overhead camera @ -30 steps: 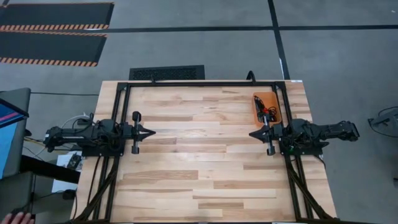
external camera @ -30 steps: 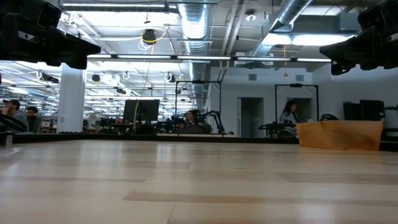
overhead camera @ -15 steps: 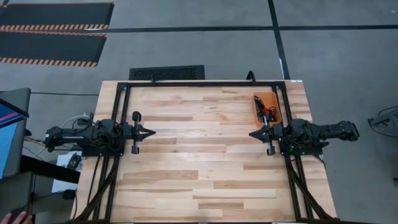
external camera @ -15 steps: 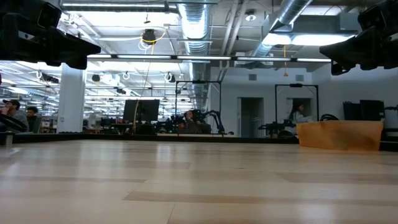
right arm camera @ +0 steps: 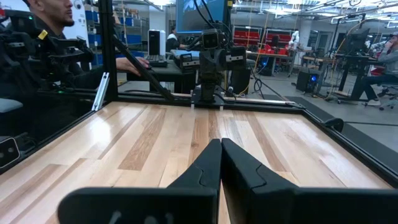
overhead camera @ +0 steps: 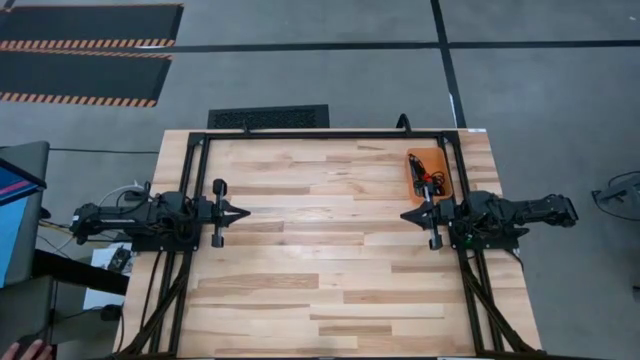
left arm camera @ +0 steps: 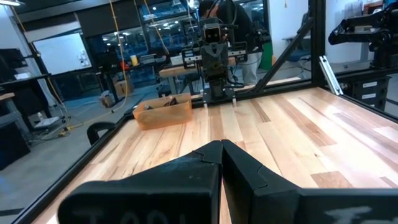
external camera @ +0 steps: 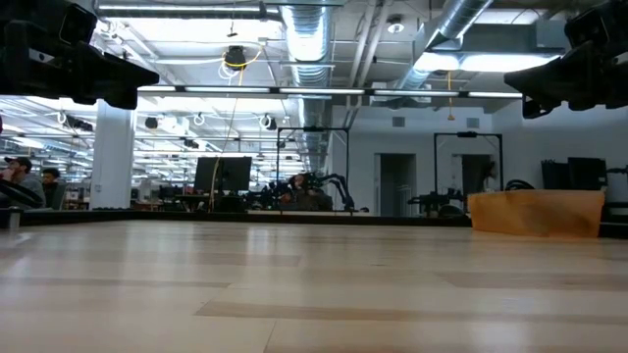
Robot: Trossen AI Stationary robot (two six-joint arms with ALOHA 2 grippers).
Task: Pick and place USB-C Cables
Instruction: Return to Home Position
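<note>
The USB-C cables (overhead camera: pixel 428 180) lie as a dark and red tangle inside the orange tray (overhead camera: pixel 417 160) near the table's far right corner; single cables cannot be told apart. The left wrist view shows the tray (left arm camera: pixel 163 114) with dark cable ends above its wall. My right gripper (overhead camera: pixel 403 214) hovers shut just near of the tray, pointing at the table's middle. My left gripper (overhead camera: pixel 246 212) hovers shut at the table's left side, facing it. Both wrist views show shut fingertips (left arm camera: pixel 221 145) (right arm camera: pixel 220 143).
A black frame (overhead camera: pixel 330 135) runs along the table's far edge and both sides. Bare wood (overhead camera: pixel 330 250) lies between the two grippers. A person (right arm camera: pixel 56 25) sits beyond the table's left side, a hand (overhead camera: pixel 30 350) shows at the near left.
</note>
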